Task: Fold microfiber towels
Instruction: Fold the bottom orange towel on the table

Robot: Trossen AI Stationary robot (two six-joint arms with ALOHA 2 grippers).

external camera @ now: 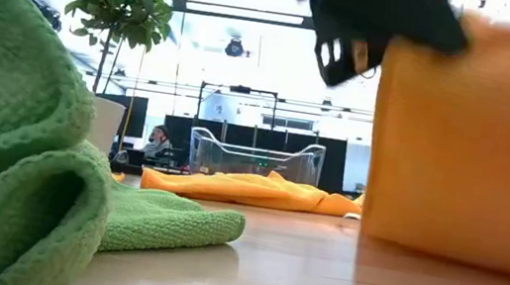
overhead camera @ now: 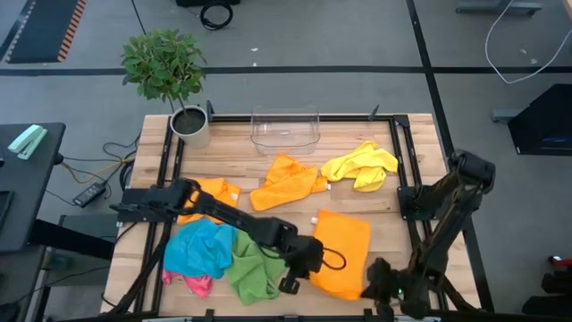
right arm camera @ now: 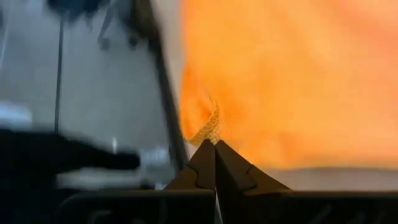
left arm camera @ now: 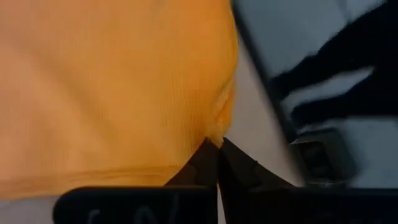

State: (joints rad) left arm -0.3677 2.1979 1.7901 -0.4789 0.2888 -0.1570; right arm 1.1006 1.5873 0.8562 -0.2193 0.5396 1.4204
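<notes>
Orange towel [overhead camera: 344, 250]: at the desk's [overhead camera: 393, 219] near edge, its near side held up off the desk, right of centre, long axis running front to back.
Left pincer [overhead camera: 304, 279]: clenched on its near-left corner.
Right pincer [overhead camera: 380, 284]: clenched on its near-right corner.
Key relation: cloth lies wholly beyond both pincers, so the fold likely carries the near edge away toward the clear bin [overhead camera: 286, 130].

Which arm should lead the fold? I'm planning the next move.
Neither, probably: left gripper and right gripper are each shut on a near corner of the orange towel, so both should move together.
</notes>
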